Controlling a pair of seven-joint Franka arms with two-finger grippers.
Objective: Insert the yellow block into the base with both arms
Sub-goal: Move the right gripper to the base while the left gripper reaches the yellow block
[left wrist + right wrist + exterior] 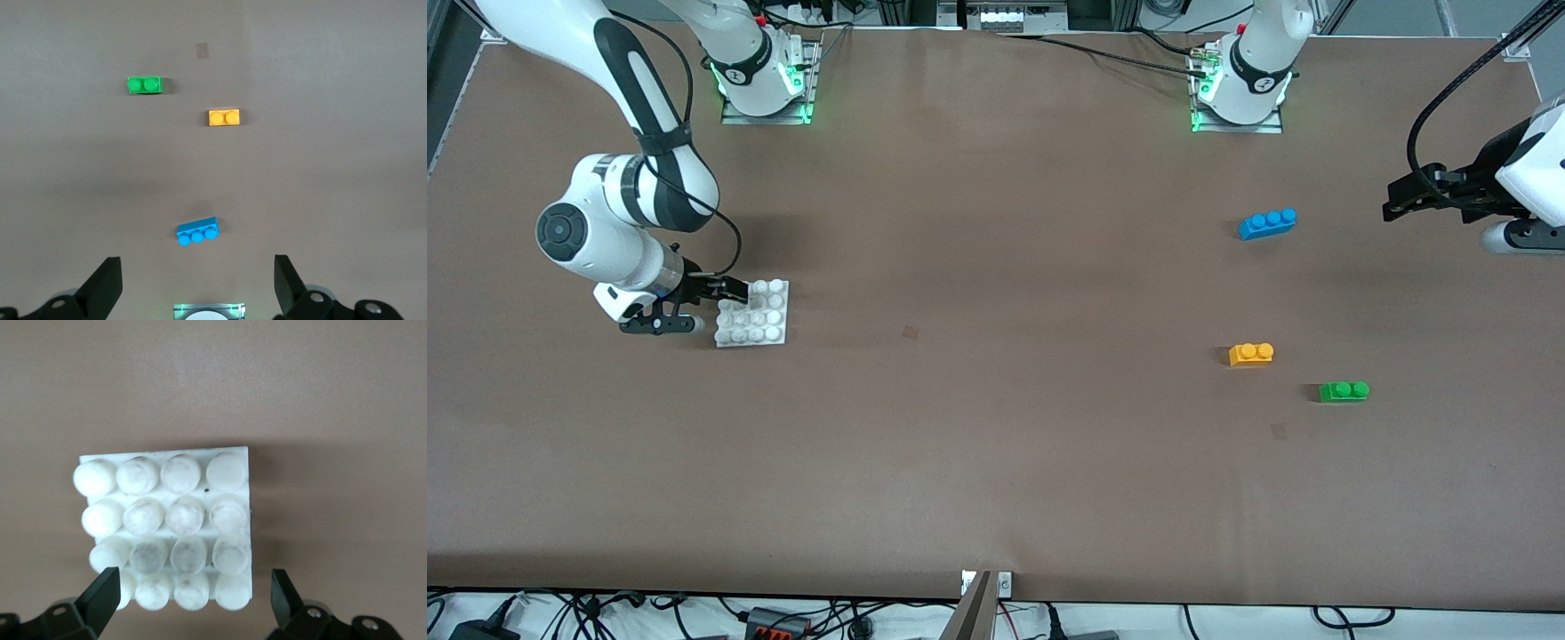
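Presently the right pincer (734,289) is moving above the edge of the white studded base (753,313), toward the right arm's end of the brown counter (996,400), its fingers (103,597) spread apart above the plate without clamping it. The left pincer (1396,203) hangs with fingers apart over bare counter at the left arm's end. The yellow block (1251,354) lies untouched there, between the blue three-stud brick (1267,223) and the green two-stud brick (1344,391), which lies nearest the front camera.
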